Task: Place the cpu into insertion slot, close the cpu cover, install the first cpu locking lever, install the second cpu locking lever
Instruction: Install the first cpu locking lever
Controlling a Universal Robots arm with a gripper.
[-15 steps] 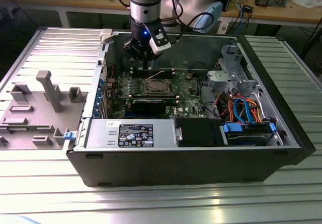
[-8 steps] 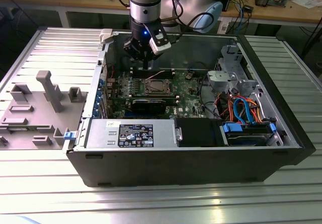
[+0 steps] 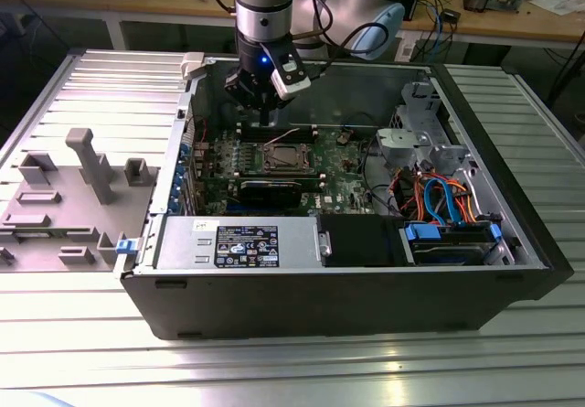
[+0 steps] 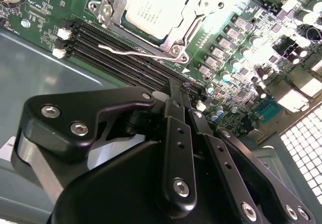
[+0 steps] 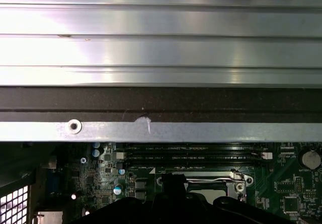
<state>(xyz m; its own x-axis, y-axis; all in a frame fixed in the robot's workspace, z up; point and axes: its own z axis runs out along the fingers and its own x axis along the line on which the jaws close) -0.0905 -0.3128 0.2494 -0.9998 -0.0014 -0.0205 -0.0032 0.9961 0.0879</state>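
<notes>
The cpu [image 4: 153, 10], with its silver-grey top, sits in the insertion slot [image 3: 283, 157] on the green motherboard inside the open computer case. The cpu cover [image 4: 198, 12], a silver frame, lies down around it. A thin wire locking lever [image 4: 133, 52] angles away from the socket's edge and crosses the black memory slots [image 4: 110, 43]. My gripper [image 4: 180, 88] hangs just above the memory slots beside the socket, with its black fingers [image 4: 176, 133] pressed together and nothing between them. In the exterior view the gripper [image 3: 265, 114] hovers at the socket's far side. The first wrist view shows the socket [image 5: 209, 179] below the case's wall.
The case walls [image 3: 320, 302] enclose the board. A power supply [image 3: 238, 242] sits at the front and a drive bay [image 3: 452, 240] with orange and blue cables [image 3: 439, 197] at the exterior view's right. Grey fixture blocks [image 3: 87, 165] stand on the ribbed table at the left.
</notes>
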